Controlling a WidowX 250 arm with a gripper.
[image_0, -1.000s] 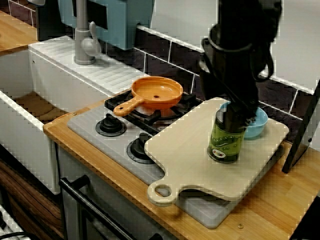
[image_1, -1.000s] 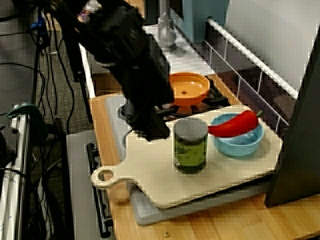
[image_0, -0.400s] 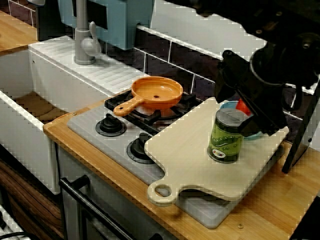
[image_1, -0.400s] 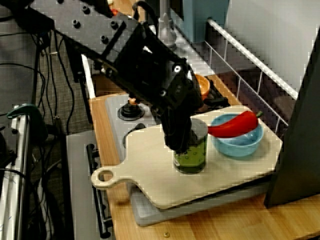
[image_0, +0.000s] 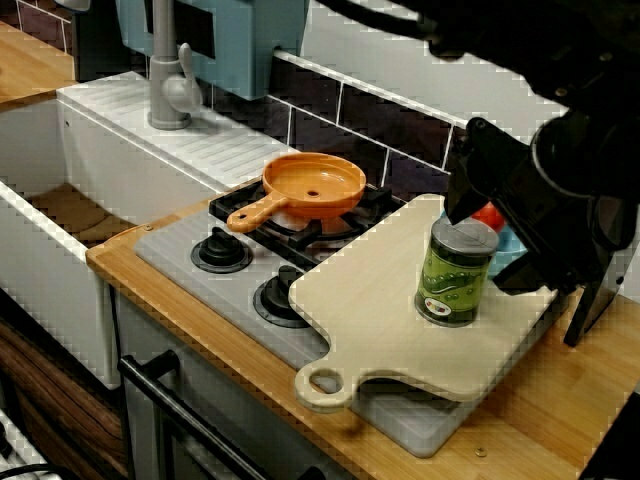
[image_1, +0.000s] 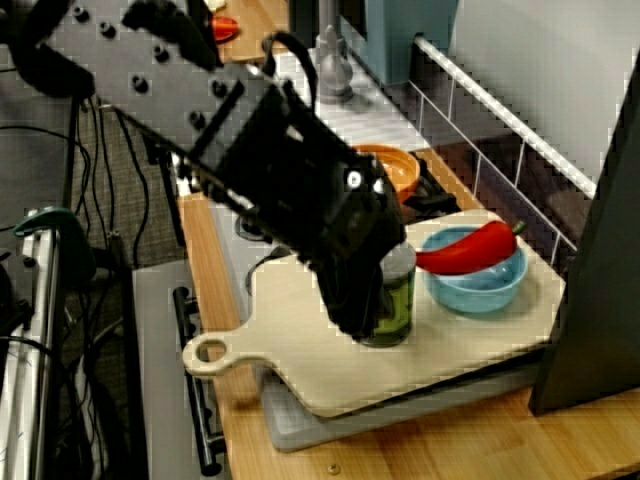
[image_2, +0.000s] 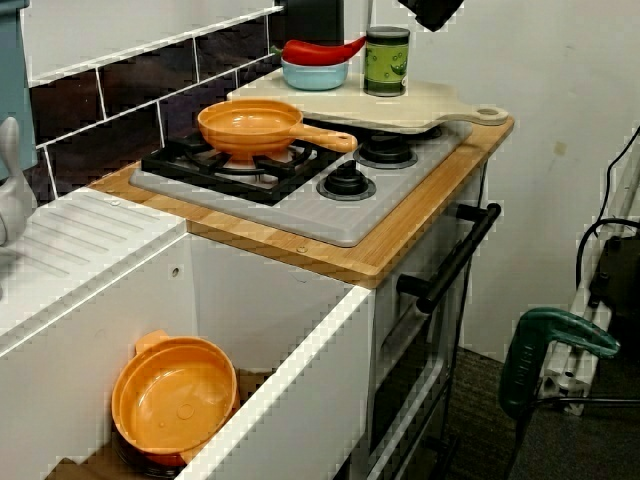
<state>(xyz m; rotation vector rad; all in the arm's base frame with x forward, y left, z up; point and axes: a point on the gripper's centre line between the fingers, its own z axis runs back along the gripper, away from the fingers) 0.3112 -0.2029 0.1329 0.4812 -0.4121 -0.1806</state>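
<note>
Sink-end view, tiled wall (image_2: 130, 100), wooden counter (image_2: 400, 240), grey hob (image_2: 330, 215), cutting board (image_2: 430, 105) under green can (image_2: 387, 62), gripper (image_2: 432, 12) close by, jaws unreadable.

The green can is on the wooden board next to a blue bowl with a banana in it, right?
No. The green can stands on the wooden board next to the blue bowl, but a red pepper lies in it, not a banana. The view from the sink end shows it.

The hand (image_1: 358, 318) covers part of the can (image_1: 401, 292) on the board (image_1: 300, 365). Beside it, 1 chili (image_1: 468, 250) lies across the bowl (image_1: 478, 288).
</note>
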